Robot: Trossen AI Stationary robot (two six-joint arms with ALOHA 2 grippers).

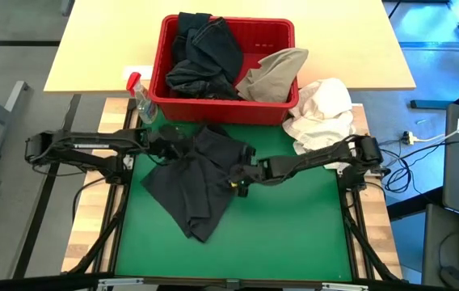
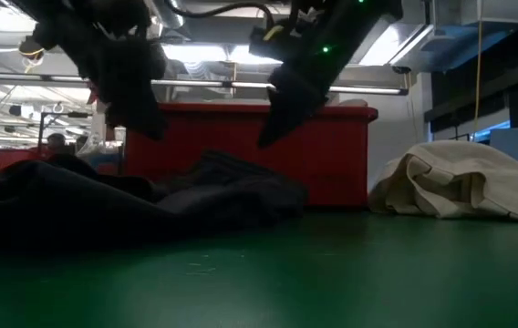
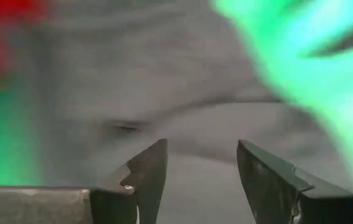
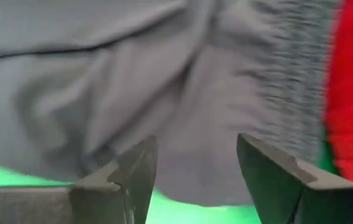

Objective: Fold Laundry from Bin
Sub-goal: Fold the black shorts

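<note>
Garment: your crumpled dark charcoal cloth garment (image 1: 193, 182) lies on the green surface (image 1: 294, 226).
Left gripper (image 3: 201, 163): open, empty.
Right gripper (image 4: 195, 160): open, apparently empty.

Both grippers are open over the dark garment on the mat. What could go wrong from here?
The dark garment lies crumpled, so either open gripper, left or right, may pinch several layers. Its far edge lies close to the red bin and spray bottle; pulling it flat could catch or tip the bottle.

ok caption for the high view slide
Both open grippers, left gripper and right gripper, over a dark garment on the green mat.
</note>
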